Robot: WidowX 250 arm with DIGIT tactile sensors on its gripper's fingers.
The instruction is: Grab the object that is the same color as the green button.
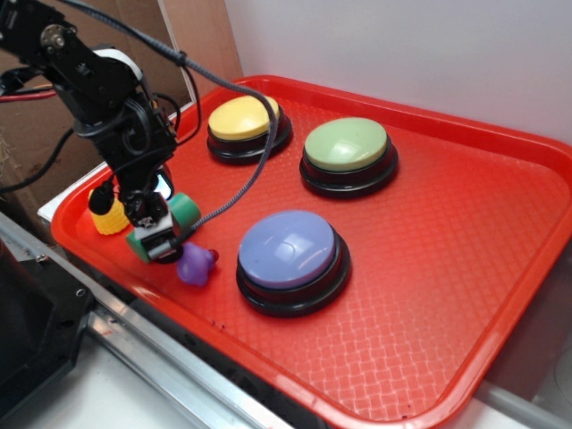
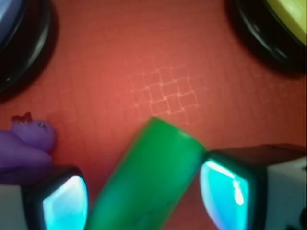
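The small green cylinder (image 1: 185, 211) lies on the red tray (image 1: 465, 295) near its left edge, and my gripper (image 1: 154, 225) is down over its middle. In the wrist view the cylinder (image 2: 153, 182) runs diagonally between my fingertips (image 2: 64, 203). The right pad presses its upper corner and the left pad sits against its lower side, so the jaws are closed on it. My gripper (image 2: 144, 199) holds it at tray level. The pale-green dome button (image 1: 348, 152) stands on its black base at the back middle of the tray.
A yellow ridged cone (image 1: 108, 215) stands just left of my gripper. A small purple knobbed piece (image 1: 196, 264) lies just right of it and shows in the wrist view (image 2: 26, 143). A yellow button (image 1: 246, 125) and a purple-blue button (image 1: 290, 259) are also on the tray.
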